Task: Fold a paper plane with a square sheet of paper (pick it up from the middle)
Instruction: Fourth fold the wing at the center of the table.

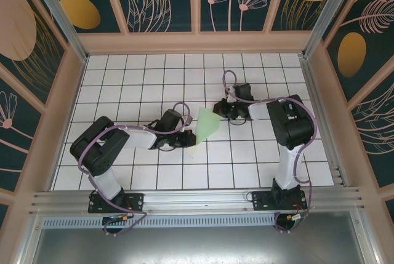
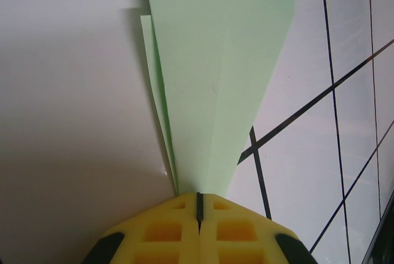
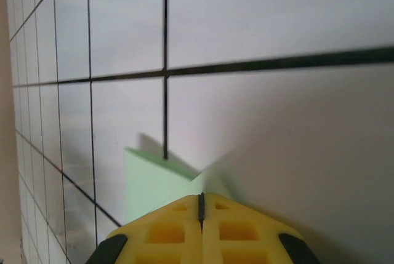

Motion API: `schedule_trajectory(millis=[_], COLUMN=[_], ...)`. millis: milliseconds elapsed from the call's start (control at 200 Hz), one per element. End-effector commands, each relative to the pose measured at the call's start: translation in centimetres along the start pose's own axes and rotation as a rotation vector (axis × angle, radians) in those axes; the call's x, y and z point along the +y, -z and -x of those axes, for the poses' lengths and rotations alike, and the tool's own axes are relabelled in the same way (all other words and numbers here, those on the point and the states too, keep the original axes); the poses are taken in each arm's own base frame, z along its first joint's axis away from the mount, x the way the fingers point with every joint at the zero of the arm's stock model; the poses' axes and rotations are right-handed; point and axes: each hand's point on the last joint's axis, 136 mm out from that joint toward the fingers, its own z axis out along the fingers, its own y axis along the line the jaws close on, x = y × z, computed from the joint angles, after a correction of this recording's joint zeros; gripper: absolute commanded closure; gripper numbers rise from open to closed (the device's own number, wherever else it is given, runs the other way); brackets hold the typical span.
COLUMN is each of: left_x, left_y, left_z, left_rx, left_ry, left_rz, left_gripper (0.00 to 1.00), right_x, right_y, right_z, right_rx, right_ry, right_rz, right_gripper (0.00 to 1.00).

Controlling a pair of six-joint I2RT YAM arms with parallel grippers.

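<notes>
White gridded table (image 1: 141, 178), floral-panelled walls (image 1: 161, 5)

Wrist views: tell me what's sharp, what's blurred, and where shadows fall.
Left wrist: the paper and its creases are crisp, with a dark shadow along its left edge and grey shade over the table. Right wrist: the paper's corner and the nearest grid lines look soft, and grey shade covers the lower right.

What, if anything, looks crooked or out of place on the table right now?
Only one small thing: in the left wrist view, a thin sliver of an under layer peeks out along the left edge of the paper plane, so its folds aren't flush. No tears show.
</notes>
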Motion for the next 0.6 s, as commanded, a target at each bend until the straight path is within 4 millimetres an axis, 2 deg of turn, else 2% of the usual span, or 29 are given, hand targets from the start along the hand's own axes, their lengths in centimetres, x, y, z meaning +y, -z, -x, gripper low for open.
schedule_trajectory(millis=[0,180,305,395,475,590], left_x=[6.3,5.4,2.6,-0.1,-2.8,-3.8], left_y=[0.0,0.0,0.3,0.9,2.3,4.1], left_z=[-7.5,-6.3,-2.9,0.2,3.1,6.1], left_rx=[0.225,0.199,0.121,0.050,-0.036,-0.130], left_ry=[0.124,0.105,0.050,0.007,-0.039,-0.068], left_rz=[0.208,0.188,0.137,0.099,0.064,0.087], left_gripper=[1.00,1.00,1.00,0.86,0.72,0.51], right_x=[-3.0,0.0,2.0,3.0,3.1,3.5], right_y=[0.2,0.8,2.9,4.4,5.4,6.3], right_z=[2.4,3.1,3.3,2.8,1.9,0.0], right_rx=[-0.066,-0.067,-0.106,-0.126,-0.138,-0.140], right_ry=[-0.015,0.010,-0.007,-0.032,-0.063,-0.105], right_rz=[-0.115,-0.086,-0.070,-0.066,-0.079,-0.076], right_gripper=[1.00,1.00,1.00,0.98,0.86,0.66])
